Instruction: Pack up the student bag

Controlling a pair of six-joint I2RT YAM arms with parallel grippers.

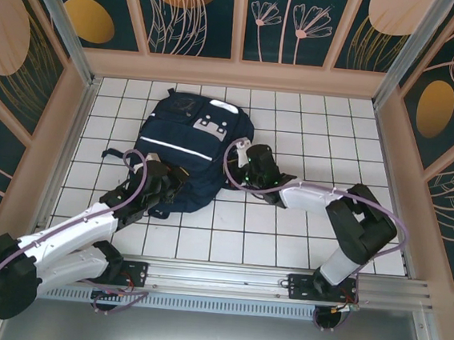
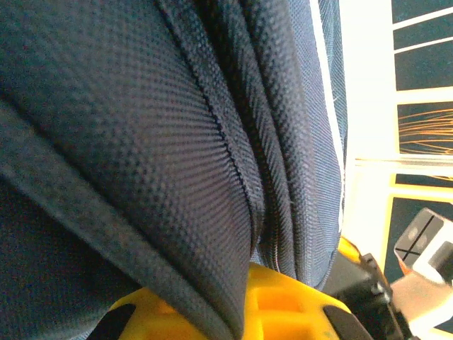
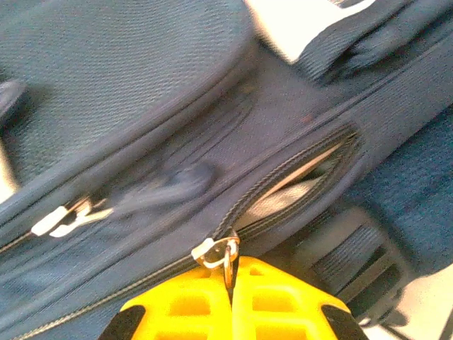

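Pinching pull point(image 3: 225, 253) on bag's point(image 1: 183, 146) right side with right gripper point(image 3: 230, 278), zip point(image 3: 297, 185) stretching ahead; clamping bag's near-left corner with left gripper point(image 2: 241, 306)

**Both arms reach in, both end effectors closed**

The left arm point(image 1: 84, 233) stretches low from its base at the near left, angling forward and to the right. The left end effector point(image 1: 165, 182) has its yellow fingers point(image 2: 283, 312) clamped on a fold of the student bag point(image 1: 185, 146). The right arm point(image 1: 358, 231) rises, folds at the elbow and reaches left. The right end effector point(image 1: 240, 162) has its fingers point(image 3: 276, 304) pressed together on a zip pull point(image 3: 225, 249).
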